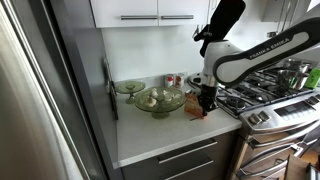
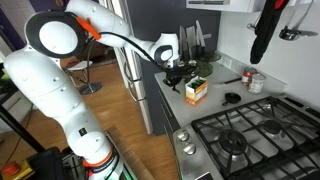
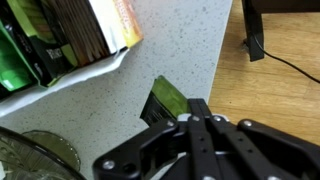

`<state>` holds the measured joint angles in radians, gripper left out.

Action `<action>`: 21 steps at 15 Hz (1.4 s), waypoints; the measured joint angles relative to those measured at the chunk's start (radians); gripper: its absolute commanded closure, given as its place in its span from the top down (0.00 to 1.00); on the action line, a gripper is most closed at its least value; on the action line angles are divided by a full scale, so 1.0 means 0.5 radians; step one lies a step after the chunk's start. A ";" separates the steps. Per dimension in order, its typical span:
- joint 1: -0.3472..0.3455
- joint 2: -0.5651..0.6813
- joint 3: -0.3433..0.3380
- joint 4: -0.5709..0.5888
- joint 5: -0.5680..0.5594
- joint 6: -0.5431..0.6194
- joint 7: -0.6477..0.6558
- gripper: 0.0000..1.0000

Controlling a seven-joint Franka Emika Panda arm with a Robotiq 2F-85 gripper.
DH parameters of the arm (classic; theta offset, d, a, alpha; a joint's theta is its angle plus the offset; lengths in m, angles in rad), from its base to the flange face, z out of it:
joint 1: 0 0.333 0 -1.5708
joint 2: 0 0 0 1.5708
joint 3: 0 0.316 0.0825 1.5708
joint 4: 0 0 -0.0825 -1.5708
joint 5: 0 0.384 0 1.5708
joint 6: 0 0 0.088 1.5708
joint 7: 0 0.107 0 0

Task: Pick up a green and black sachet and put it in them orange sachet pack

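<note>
Observation: the gripper [image 3: 195, 108] hangs low over the speckled grey counter [image 3: 190, 50], near its edge, with wooden floor [image 3: 275, 95] showing beyond to the right in the wrist view. The fingers stand drawn together. They appear clamped on one edge of the green and black sachet [image 3: 165, 98], a small flat packet that juts out from the fingertips at a tilt. Contact is judged, not plainly seen, as the linkage hides the pinch point.

Position of receptacle: the orange sachet pack [image 3: 112, 25], a rectangular orange-yellow cardboard box, lies farther off and to the left of the sachet in the wrist view, apart from it. Its open side faces the gripper, and dark and green packets stand upright inside. Both exterior views show the pack [image 1: 196, 111] [image 2: 196, 91] just beside the gripper [image 1: 205, 99] [image 2: 178, 74].

Other items: a green glass bowl [image 1: 158, 101] stands to the left of the pack, and its rim [image 3: 40, 150] shows at the near left of the wrist view.

Assessment: the sachet seems secured, and transfer is outstanding. The coming move turns on carrying the sachet far-left to the open mouth and entering it edge-first, parallel with the packets already standing there.
</note>
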<state>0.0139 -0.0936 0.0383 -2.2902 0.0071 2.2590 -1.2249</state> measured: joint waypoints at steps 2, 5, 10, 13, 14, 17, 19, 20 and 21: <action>0.001 -0.066 0.000 0.004 -0.056 -0.114 0.056 0.01; 0.004 -0.126 0.000 0.004 -0.059 -0.133 0.130 0.01; 0.005 -0.129 0.000 0.006 -0.060 -0.133 0.135 0.00; 0.015 -0.127 0.000 0.069 -0.176 -0.205 0.064 0.00; 0.020 -0.127 0.000 0.108 -0.222 -0.263 0.020 0.00; 0.038 -0.121 0.001 0.243 -0.343 -0.464 -0.132 0.00; 0.050 -0.107 0.003 0.339 -0.425 -0.597 -0.235 0.00; 0.056 -0.094 0.004 0.386 -0.456 -0.653 -0.288 0.00; 0.062 -0.079 0.007 0.435 -0.488 -0.705 -0.339 0.00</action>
<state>0.0447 -0.1330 0.0418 -2.0728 -0.2368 1.9065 -1.3942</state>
